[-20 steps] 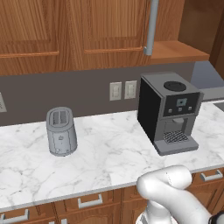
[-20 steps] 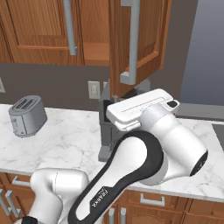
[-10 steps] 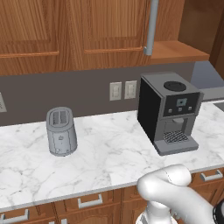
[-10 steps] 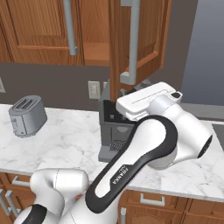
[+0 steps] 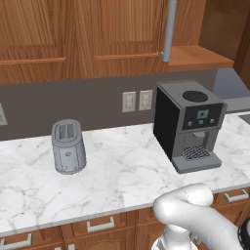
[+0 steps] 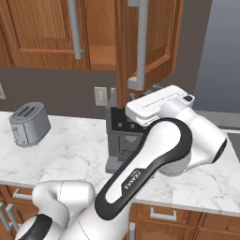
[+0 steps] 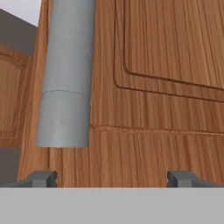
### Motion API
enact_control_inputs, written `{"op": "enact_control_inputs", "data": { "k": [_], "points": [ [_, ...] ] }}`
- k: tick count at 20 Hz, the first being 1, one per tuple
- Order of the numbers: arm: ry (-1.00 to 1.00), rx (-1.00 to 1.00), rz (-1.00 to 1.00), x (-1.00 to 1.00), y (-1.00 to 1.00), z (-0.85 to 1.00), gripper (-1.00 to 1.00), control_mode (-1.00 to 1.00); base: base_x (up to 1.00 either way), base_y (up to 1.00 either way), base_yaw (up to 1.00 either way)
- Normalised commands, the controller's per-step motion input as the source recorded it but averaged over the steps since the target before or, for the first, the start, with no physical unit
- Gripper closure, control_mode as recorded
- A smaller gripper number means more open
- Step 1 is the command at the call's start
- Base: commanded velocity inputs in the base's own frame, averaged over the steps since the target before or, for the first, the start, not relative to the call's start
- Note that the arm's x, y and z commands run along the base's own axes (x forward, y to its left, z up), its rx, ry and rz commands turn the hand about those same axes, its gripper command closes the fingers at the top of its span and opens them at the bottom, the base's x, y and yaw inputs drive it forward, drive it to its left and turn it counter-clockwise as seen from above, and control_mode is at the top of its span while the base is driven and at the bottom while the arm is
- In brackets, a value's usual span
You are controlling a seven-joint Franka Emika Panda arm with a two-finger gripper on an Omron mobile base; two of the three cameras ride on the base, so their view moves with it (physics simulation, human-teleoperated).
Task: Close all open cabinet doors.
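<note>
Left base view: the upper cabinet doors (image 5: 73, 34) run along the top of the wall, reddish-brown with recessed panels. A long grey bar handle (image 5: 169, 30) hangs in front of them, and to its right the bare cabinet shelf (image 5: 197, 56) shows, so that compartment stands open. Below, on the white marble worktop (image 5: 122, 176), a grey toaster (image 5: 68, 146) stands to the left and a dark coffee machine (image 5: 188, 126) to the right, well apart. Two wall sockets (image 5: 137, 100) sit on the grey backsplash between them. Low drawer fronts with short silver handles (image 5: 100, 225) line the worktop's front edge.

Right base view: an open cabinet door (image 6: 149, 44) swings out from the wall towards the camera, its grey bar handle (image 6: 139, 44) on the face turned this way. To its left a shut door (image 6: 42, 33) carries its own handle (image 6: 74, 29). The robot's white hand rises just beneath the lower end of the open door's handle, in front of the coffee machine (image 6: 119, 140). The toaster (image 6: 29, 124) stands far left on the worktop (image 6: 70, 150).

Hand view: the open door's panel (image 7: 157, 87) is close ahead, with the lower end of its handle (image 7: 68, 83) at left. The end effector (image 7: 113, 178) has its two fingertips (image 7: 41, 178) spread wide, pinching nothing; the handle's end hangs above the left tip, not between them.
</note>
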Motion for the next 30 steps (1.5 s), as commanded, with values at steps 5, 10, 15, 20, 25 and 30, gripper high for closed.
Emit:
{"op": "enact_control_inputs", "data": {
  "k": [5,10,15,20,25,30],
  "points": [
    [0.00,0.00,0.00,0.00,0.27,0.00,-1.00,-1.00,0.00,0.00,0.00],
    [0.00,0.00,0.00,0.00,0.36,0.00,-1.00,-1.00,0.00,0.00,0.00],
    [0.00,0.00,0.00,0.05,0.34,0.00,-1.00,-1.00,0.00,0.00,0.00],
    [0.00,0.00,-0.03,0.20,0.25,0.00,-1.00,-1.00,0.00,0.00,0.00],
    [0.00,0.00,-0.05,0.26,0.16,0.00,-1.00,-1.00,0.00,0.00,0.00],
    [0.00,0.00,-0.06,0.30,0.14,0.00,-1.00,-1.00,0.00,0.00,0.00]
  ]
}}
